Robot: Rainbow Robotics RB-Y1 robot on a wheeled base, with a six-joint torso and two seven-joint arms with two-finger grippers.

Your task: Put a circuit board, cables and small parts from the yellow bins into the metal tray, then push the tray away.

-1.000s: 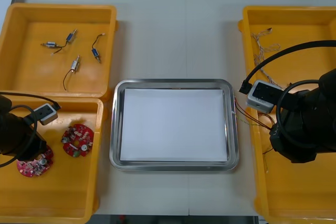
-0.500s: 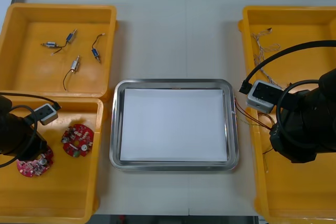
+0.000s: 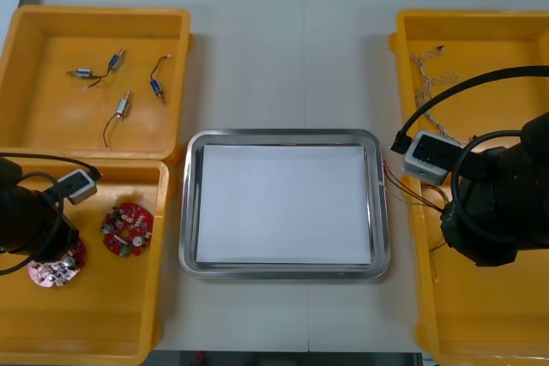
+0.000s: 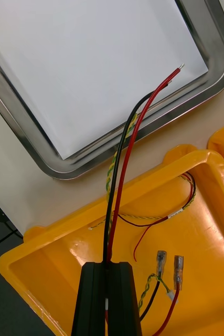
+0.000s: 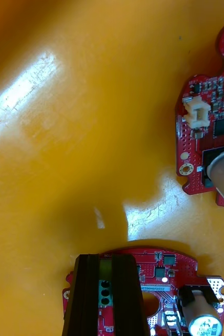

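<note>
At 10 o'clock on the table [image 3: 292, 57], the far left bin [image 3: 51, 130] holds 4 small metal parts [image 3: 123, 107], scattered apart, each trailing a thin wire. At 8 o'clock, in the near left bin [image 3: 94, 332], the left gripper [image 5: 105, 258] is down on a round red board [image 5: 159, 273]. Its fingers stand narrow, pinched on that board's edge, with a green block showing in the slit between them. A second board [image 3: 126, 231] lies near it, at 2 o'clock from the gripped one, with bare bin floor between the 2.

The tray [image 3: 283, 269] sits at the centre of the table, between the left and right bins, white inside.

At 4 o'clock the right gripper [image 4: 107, 265] hangs over the near right bin [image 4: 49, 262]. Its fingers are pressed together on a black and red cable [image 4: 123, 157], which rises from between them and crosses the bin's rim and the tray's rim. The cable's bare tip is over the white inside, near a corner of the tray. A yellow-green twisted cable [image 4: 110, 173] runs alongside it, and other loose cable ends lie on the bin floor. At 2 o'clock the far right bin [image 3: 489, 40] holds a pale twisted cable [image 3: 426, 70]
</note>
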